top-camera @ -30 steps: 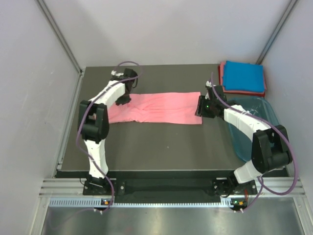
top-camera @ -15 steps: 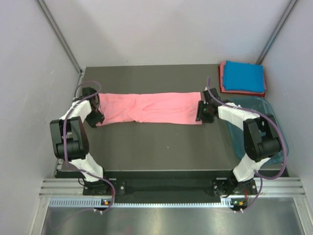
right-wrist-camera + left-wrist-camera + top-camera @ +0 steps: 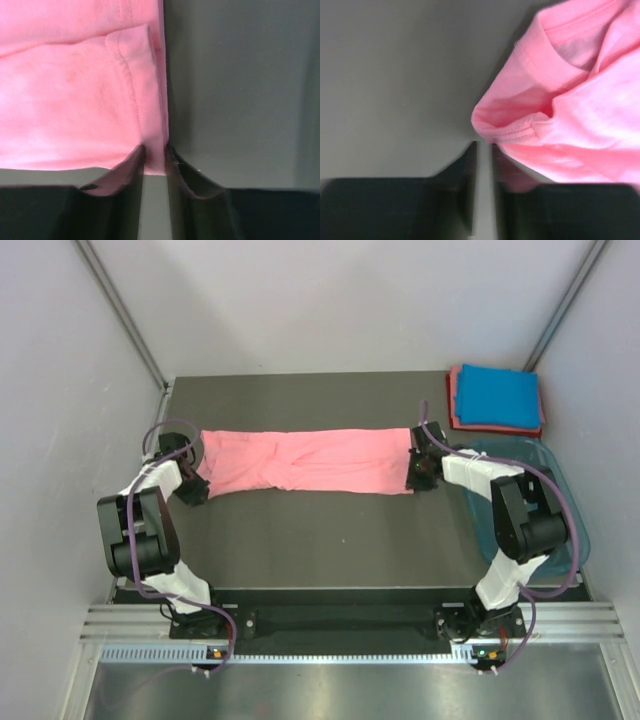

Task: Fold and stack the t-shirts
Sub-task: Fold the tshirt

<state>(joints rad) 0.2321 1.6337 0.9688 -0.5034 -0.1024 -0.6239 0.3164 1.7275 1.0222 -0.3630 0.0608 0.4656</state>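
Note:
A salmon-pink t-shirt [image 3: 305, 462] lies stretched out as a long band across the table. My right gripper [image 3: 417, 472] sits at its right end. In the right wrist view the right gripper [image 3: 155, 148] is shut on the shirt [image 3: 70, 100], with its lower corner pinched between the tips. My left gripper [image 3: 193, 487] is at the shirt's front-left corner. In the left wrist view its tips [image 3: 484, 145] stand a narrow slit apart. Bare table shows between them, and the shirt's hemmed corner [image 3: 520, 131] meets the tips. A folded bright blue t-shirt [image 3: 498, 395] lies on a folded reddish-pink one [image 3: 456, 400] at the back right.
A translucent teal tub [image 3: 560, 490] stands at the table's right edge, partly under the right arm. The dark table [image 3: 320, 540] ends at grey walls to the left, right and back. A metal rail runs along the near edge.
My left gripper swung from the shirt's back-left part out to its front-left corner, and the shirt now reaches further left. The right jaws have closed on the right edge.

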